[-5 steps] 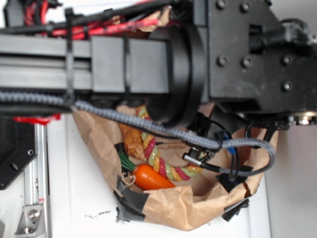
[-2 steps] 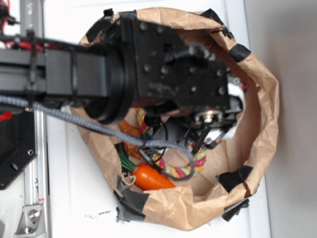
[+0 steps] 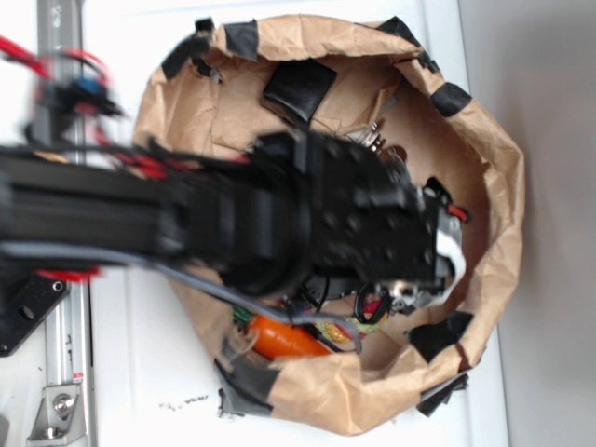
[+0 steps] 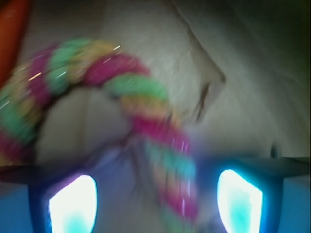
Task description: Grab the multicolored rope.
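The rope [image 4: 121, 92] lies on the brown paper floor of the bag [image 3: 494, 186]. In the wrist view it arcs from the left edge up over the middle and runs down between the two fingers [image 4: 73, 204] of the claw [image 4: 155, 204]. The fingers stand apart, one on each side of the rope's lower end; the claw is released, and the blur leaves it unclear whether either finger touches the rope. In the exterior view only a short stretch of rope [image 3: 372, 312] shows, under the arm [image 3: 279, 223], near the bag's lower wall. The claw [image 3: 400, 303] sits just there, low inside the bag, largely hidden by the wrist housing.

The carrot [image 3: 284, 340] lies just beside the rope, against the lower wall; its orange body shows at the top left corner of the wrist view [image 4: 12, 34]. Black tape patches [image 3: 298, 88] mark the bag's rim and inner wall. The bag rests on the white counter [image 3: 149, 372].
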`<state>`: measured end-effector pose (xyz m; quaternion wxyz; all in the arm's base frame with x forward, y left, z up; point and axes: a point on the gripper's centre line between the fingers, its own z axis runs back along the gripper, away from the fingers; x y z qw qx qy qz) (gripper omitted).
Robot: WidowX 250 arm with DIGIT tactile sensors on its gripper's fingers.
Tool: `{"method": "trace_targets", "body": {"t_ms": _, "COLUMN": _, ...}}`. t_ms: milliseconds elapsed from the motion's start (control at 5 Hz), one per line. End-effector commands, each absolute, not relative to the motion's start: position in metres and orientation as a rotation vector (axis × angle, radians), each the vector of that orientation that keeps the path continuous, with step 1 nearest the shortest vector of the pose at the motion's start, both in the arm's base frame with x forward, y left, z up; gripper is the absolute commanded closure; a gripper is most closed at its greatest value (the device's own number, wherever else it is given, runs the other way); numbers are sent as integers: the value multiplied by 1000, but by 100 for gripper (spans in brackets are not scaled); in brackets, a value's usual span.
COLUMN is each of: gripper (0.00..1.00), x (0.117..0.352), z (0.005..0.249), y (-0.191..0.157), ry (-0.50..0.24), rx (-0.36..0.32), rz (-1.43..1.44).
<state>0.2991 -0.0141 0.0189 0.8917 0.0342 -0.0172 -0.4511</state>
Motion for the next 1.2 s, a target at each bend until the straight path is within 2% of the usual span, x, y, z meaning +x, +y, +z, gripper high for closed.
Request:
{"method": "trace_targets", "body": {"t_ms": 0, "gripper": 0, "x": 310, "z": 12, "y": -40, "ry": -64, "rx": 97, "rz": -960}}
{"method": "trace_targets", "body": {"t_ms": 200, "gripper": 100, "x": 312, "z": 14, "y": -31, "ry": -60, "rx": 85, "rz": -916}}
{"method": "trace_targets", "body": {"t_ms": 600, "gripper": 100, "x": 317, "z": 27, "y": -8, "ry": -81, "rx": 41, "rz": -820}}
{"method": "trace_targets", "body": {"t_ms": 800, "gripper": 100, "x": 318, "z": 36, "y": 2, "ry": -98, "rx": 54, "rz": -760}}
{"method": "trace_targets", "body": {"t_ms": 1000, "gripper": 100, "x": 315, "z": 57, "y": 15, "ry": -133, "rx": 124, "rz": -648}}
